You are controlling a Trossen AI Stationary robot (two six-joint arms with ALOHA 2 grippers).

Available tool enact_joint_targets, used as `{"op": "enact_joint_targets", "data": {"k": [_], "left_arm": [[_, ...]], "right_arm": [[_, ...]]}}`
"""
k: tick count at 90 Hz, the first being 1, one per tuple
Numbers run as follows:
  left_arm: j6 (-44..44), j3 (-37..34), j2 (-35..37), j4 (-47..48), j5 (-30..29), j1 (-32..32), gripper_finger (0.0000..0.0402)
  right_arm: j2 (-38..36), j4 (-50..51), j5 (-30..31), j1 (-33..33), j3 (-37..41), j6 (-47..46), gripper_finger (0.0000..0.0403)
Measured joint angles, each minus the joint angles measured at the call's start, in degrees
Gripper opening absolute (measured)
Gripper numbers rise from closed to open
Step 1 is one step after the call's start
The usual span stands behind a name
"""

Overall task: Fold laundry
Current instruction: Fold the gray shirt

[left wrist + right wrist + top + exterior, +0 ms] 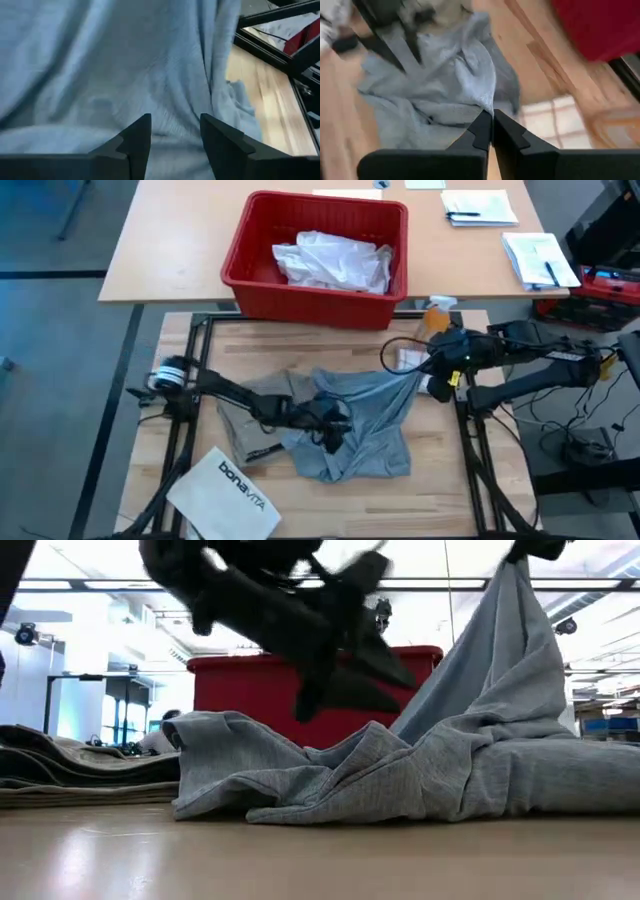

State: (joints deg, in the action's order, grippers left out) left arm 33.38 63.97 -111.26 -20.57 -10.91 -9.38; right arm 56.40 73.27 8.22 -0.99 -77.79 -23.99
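From above I see the grey T-shirt point(365, 425) mid-table beside the khaki-tan piece point(252, 415), the left gripper point(335, 423) over it. Low down, cloth rises at the right. My left wrist shows fingers point(137, 137) spread; right gripper point(491, 122) pinches the shirt's edge.

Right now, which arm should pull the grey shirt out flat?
The right one, probably. The right gripper already pinches the grey shirt and lifts its edge; the left gripper hovers open over it.

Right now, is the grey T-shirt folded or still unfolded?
Unfolded: the grey T-shirt lies crumpled on the table, one corner lifted by the shut right end effector.
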Motion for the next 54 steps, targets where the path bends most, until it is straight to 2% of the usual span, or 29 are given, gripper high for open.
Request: {"op": "enact_joint_targets", "data": {"k": [16,31,54], "left_arm": [[2.8,11.3,-8.2,8.2,0.0,0.1,0.0112],[1.2,20.0,-14.4,10.7,-0.4,0.6,0.0085],[-0.7,27.4,-17.5,10.9,-0.5,2.1,0.0065]], "right_arm": [[0.7,-0.8,-0.8,0.0,-1.3,-0.6,0.0],[0.7,-2.2,-1.0,0.0,-4.8,-2.0,0.0],[0.8,-2.7,-2.3,0.0,-8.1,-2.0,0.0]]}}
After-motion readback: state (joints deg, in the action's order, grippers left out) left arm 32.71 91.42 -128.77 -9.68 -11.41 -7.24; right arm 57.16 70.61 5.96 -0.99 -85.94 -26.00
